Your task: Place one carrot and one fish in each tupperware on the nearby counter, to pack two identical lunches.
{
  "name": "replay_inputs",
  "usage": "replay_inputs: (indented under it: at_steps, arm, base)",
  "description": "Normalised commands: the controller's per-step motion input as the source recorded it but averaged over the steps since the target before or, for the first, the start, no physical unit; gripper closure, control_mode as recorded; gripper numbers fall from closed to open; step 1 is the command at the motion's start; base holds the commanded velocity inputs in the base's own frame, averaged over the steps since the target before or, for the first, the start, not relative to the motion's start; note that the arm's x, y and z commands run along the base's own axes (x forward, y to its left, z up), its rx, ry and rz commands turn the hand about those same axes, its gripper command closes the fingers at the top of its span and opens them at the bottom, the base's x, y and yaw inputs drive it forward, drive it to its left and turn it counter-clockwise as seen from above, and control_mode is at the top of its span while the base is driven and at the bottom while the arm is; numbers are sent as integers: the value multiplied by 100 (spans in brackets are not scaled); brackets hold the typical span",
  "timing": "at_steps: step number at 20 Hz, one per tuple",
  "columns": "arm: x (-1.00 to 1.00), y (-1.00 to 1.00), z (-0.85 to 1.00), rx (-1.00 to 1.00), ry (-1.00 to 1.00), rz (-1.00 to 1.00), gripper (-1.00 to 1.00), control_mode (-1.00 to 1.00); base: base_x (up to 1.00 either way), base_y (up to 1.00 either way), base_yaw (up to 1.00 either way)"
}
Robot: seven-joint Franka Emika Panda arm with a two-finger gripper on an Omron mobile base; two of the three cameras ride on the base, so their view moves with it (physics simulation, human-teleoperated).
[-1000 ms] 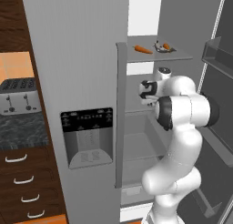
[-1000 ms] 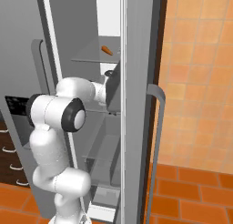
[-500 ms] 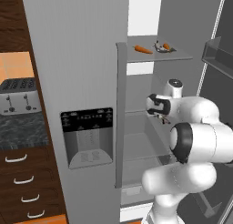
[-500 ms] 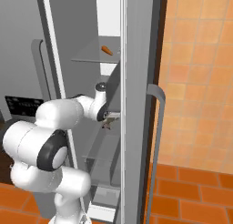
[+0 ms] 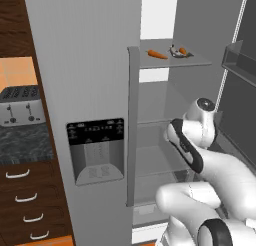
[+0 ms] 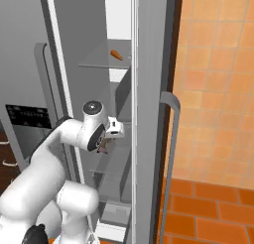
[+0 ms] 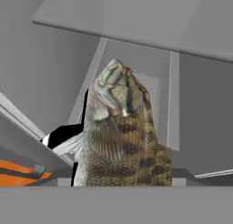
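A speckled brown-green fish [image 7: 119, 136] stands head-up right in front of the hand camera and hides the fingertips. My gripper [image 6: 105, 145] is shut on this fish [image 6: 103, 149], at about mid height in front of the open fridge's shelves. On the top shelf [image 5: 200, 62] lie a carrot [image 5: 157, 54] and a second fish [image 5: 176, 52], with another bit of orange beside that fish. The same carrot [image 6: 116, 55] shows from the other side. The dark marbled counter [image 5: 25, 142] is far left. The tupperware is out of view.
A silver toaster [image 5: 17, 107] stands on the counter above dark drawers [image 5: 22, 200] with curved handles. The closed fridge door with the dispenser [image 5: 95, 150] lies between the arm and the counter. The open door [image 6: 149, 114] and its long handle [image 6: 171, 153] stand on the right.
The arm has folded, and the hand has dropped from upper shelf height to the fridge's middle, still shut on the fish. The carrot and fish on the top shelf have not moved.
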Motion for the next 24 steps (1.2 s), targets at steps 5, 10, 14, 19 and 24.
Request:
replay_inputs:
  at_steps: [5, 10, 14, 19, 24]
  arm:
    - [-100, 0, 100, 2, -6, 3, 100, -100]
    - [-92, 0, 96, 1, 0, 1, 100, -100]
    - [-57, 13, 36, -1, 0, 1, 100, -100]
    - [-20, 8, -3, -1, 1, 1, 100, 100]
    - [0, 0, 0, 0, 0, 0, 100, 100]
  base:
    - [0, 0, 0]
    - [0, 0, 0]
    - [0, 0, 0]
    - [-80, 58, 9]
    - [-49, 100, 23]
